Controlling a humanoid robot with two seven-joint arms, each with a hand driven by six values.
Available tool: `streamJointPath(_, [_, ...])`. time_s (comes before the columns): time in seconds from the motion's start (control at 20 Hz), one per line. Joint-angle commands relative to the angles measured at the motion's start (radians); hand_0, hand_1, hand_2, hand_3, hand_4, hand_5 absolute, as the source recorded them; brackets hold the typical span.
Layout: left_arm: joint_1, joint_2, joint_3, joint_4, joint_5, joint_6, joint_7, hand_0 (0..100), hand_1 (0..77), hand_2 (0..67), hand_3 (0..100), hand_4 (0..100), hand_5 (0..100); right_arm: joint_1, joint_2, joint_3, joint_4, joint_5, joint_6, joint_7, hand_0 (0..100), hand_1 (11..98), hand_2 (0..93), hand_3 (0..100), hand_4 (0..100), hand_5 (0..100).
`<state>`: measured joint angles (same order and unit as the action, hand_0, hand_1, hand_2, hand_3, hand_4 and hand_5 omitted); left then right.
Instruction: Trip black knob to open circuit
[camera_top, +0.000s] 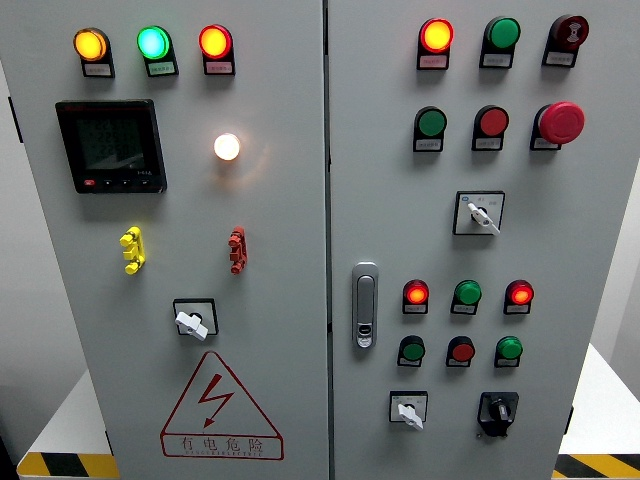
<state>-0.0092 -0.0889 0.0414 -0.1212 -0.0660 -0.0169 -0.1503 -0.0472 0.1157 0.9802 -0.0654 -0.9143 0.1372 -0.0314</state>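
Observation:
The black knob (497, 411) sits at the lower right of the grey right-hand cabinet door (590, 230), on a black square base, its pointer roughly upright. To its left is a white rotary switch (408, 410). Neither of my hands nor arms shows anywhere in the head view.
The right door carries lit red lamps (436, 36), green and red push buttons (432, 124), a red mushroom stop button (560, 122), a white selector (480, 213) and a metal door handle (365, 305). The left door has a meter (110, 146), coloured lamps, a white selector (192, 322) and a hazard triangle (218, 408).

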Motion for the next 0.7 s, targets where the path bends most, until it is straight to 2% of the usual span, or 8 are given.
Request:
streamJointPath(0.0, [0.000, 0.000, 0.000, 0.000, 0.000, 0.000, 0.000, 0, 3.5, 12.9, 21, 7, 2, 0.000, 0.0039, 0.157, 0.007, -0.183, 0.004, -0.002, 73, 34.5, 5.7, 21, 15, 23])
streamJointPath(0.15, [0.000, 0.000, 0.000, 0.000, 0.000, 0.000, 0.000, 0, 3.4, 12.9, 21, 7, 2, 0.001, 0.0055, 0.297, 0.035, -0.386, 0.050, -0.004, 72, 34.7, 5.8, 21, 15, 23])
streamJointPath(0.25, [0.000, 0.000, 0.000, 0.000, 0.000, 0.000, 0.000, 0, 3.3, 12.9, 21, 7, 2, 0.000, 0.0055, 0.383, 0.097, -0.466, 0.076, -0.002, 72, 34.7, 5.8, 21, 15, 23])
streamJointPath(0.4, [0.000, 0.000, 0.000, 0.000, 0.000, 0.000, 0.000, 0, 3.3, 12.9, 21, 7, 2, -0.003, 0.0055, 0.394, 0.179, -0.500, 0.079, 0.010, 72, 34.8, 5.9, 21, 15, 23])
streamJointPath(0.45, [0.000, 0.000, 0.000, 0.000, 0.000, 0.000, 0.000, 0, 3.3, 12.9, 21, 7, 2, -0.008, 0.0085, 0.382, 0.218, -0.497, 0.076, 0.011, 72, 34.8, 5.9, 21, 15, 23])
streamJointPath(0.55, [0.000, 0.000, 0.000, 0.000, 0.000, 0.000, 0.000, 0, 3.3, 12.8, 21, 7, 2, -0.010, 0.0040, 0.252, 0.239, -0.473, 0.036, 0.016, 72, 34.9, 5.9, 21, 15, 23])
streamJointPath(0.6, [0.000, 0.000, 0.000, 0.000, 0.000, 0.000, 0.000, 0, 3.2, 12.8, 21, 7, 2, 0.003, -0.0067, 0.176, 0.239, -0.430, -0.025, 0.033, 72, 34.9, 5.9, 22, 15, 23])
streamJointPath(0.65, [0.000, 0.000, 0.000, 0.000, 0.000, 0.000, 0.001, 0, 3.2, 12.8, 21, 7, 2, 0.010, -0.0159, 0.138, 0.251, -0.373, -0.050, 0.045, 72, 35.0, 5.9, 22, 15, 23])
